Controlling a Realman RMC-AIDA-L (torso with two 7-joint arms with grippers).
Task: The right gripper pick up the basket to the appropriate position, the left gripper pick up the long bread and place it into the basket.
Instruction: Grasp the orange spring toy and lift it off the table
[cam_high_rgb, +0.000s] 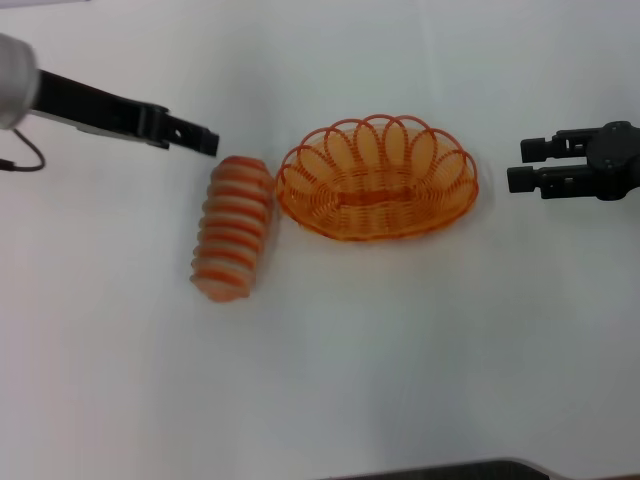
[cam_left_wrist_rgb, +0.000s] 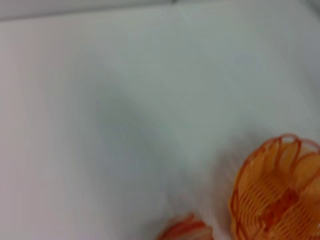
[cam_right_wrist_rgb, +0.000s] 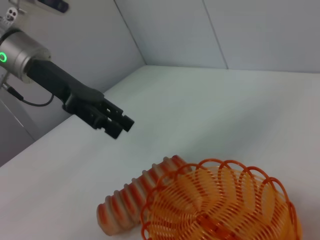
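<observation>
Left hand (cam_high_rgb: 205, 140) hovered level over the counter (cam_high_rgb: 400, 350) just beyond the bread's (cam_high_rgb: 233, 228) far end, fingers parted, holding nothing. Right hand (cam_high_rgb: 522, 164) hung right of the basket (cam_high_rgb: 377, 178), fingers parted, empty. Bread lay just left of the basket.

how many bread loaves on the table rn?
1. The long bread lies on the table just left of the basket, outside it, near the left gripper. Basket holds none.
</observation>
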